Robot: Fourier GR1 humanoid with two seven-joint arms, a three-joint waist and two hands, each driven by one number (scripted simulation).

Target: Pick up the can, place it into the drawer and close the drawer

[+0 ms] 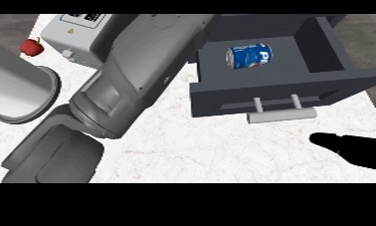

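Note:
A blue Pepsi can (249, 56) lies on its side inside the open dark grey drawer (220, 98), toward its left half, with nothing touching it. The drawer's pale bar handle (283, 115) sticks out toward me. My left forearm (140, 80) runs from the lower left up to the drawer's left rear corner; its hand is hidden past the top of the view. My right hand (346, 149) shows as a black shape at the lower right edge. It is open, fingers pointing left, below and to the right of the handle, and holds nothing.
A white boxy appliance (73, 33) stands at the back left, partly behind my left arm. A small red fruit (31, 47) sits to its left. A large grey round vessel (22, 93) fills the left edge. The white marbled counter (220, 150) spreads in front of the drawer.

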